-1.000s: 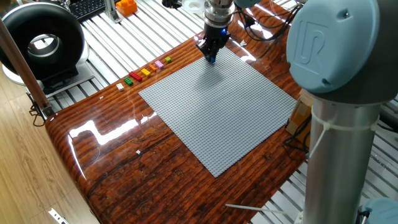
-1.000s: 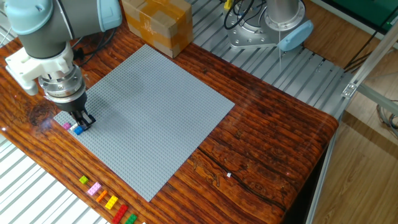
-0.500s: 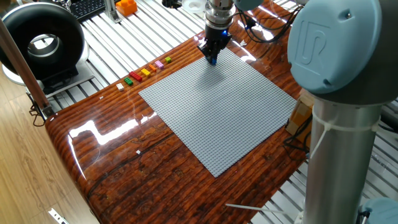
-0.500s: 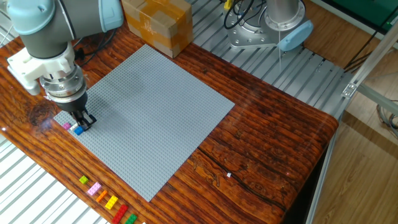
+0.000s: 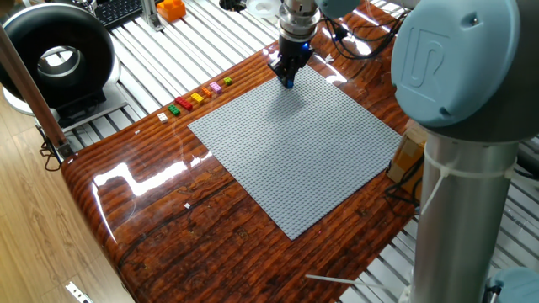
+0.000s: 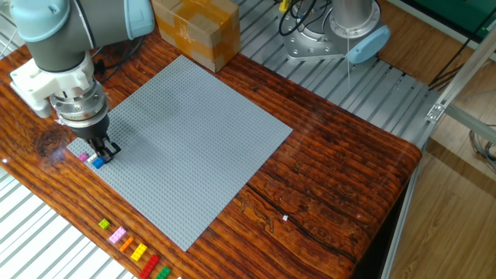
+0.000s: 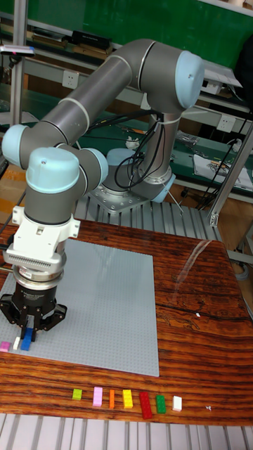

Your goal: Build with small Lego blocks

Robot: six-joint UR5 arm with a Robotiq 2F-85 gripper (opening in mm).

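Since a second ago almost nothing has shifted: the gripper (image 5: 287,79) has crept a touch down and away from the far corner of the grey baseplate (image 5: 303,151), and the row of loose bricks has not stirred.

From one fixed view, the gripper hangs over that far corner with a blue brick (image 5: 287,82) showing between its fingertips; the spare small Lego blocks (image 5: 199,98) lie in a line on the wooden table (image 5: 168,210), just off the plate's edge and well apart from the arm.

From the other fixed view, the blue brick (image 6: 98,162) sits at the plate's corner beside a pink brick (image 6: 83,156) and a white sliver; the fingers (image 6: 108,149) straddle it, and the jaws look closed on it, though I cannot tell whether it is already seated on the studs.

From the tall fixed view, the gripper (image 7: 28,328) points straight down, the blue brick (image 7: 26,342) at its tips, pink (image 7: 5,346) and white (image 7: 17,343) just beside it; seven spares wait near the table's front edge (image 7: 126,399) (yellow-green, pink, orange, yellow, red, green, white).

To my eye the step is pressing the blue brick home; it wants a straight downward push, square to the studs, flush against its neighbours without nudging them; then the jaws should part before lifting, so the brick is not plucked back off.
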